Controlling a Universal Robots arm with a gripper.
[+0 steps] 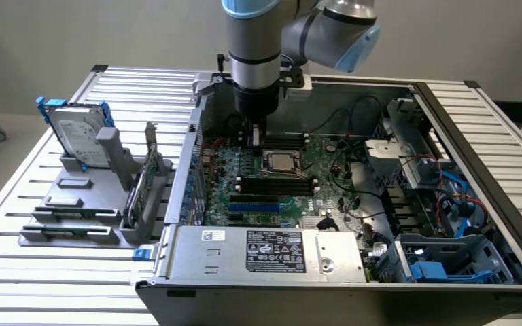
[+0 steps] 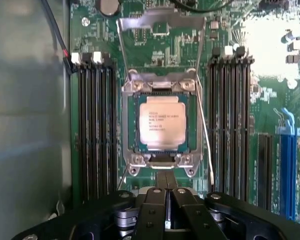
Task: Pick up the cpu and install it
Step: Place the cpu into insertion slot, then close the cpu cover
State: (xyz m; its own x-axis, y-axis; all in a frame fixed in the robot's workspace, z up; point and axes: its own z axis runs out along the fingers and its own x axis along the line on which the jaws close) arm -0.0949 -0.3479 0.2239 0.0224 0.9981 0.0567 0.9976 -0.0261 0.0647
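Observation:
The cpu (image 2: 161,122), a small square chip with a shiny silver top, lies flat in its socket on the green motherboard (image 2: 185,55). The socket's metal frame (image 2: 132,87) surrounds it, and the hinged cover plate (image 2: 160,20) stands raised beyond it. In the exterior view the cpu (image 1: 279,163) sits mid-board inside the open computer case. My gripper (image 2: 166,181) hovers just off the socket's near edge with its black fingers pressed together and nothing visible between them. From the exterior view, my gripper (image 1: 255,138) hangs down into the case slightly to that view's left of the cpu.
Black memory slots (image 2: 92,130) flank the socket on both sides. A thin wire lever (image 2: 204,135) runs along one side of the socket. A silver hard drive with blue brackets (image 1: 75,132) stands on a grey rack outside the case. The power supply (image 1: 270,251) and cables (image 1: 442,197) crowd the case.

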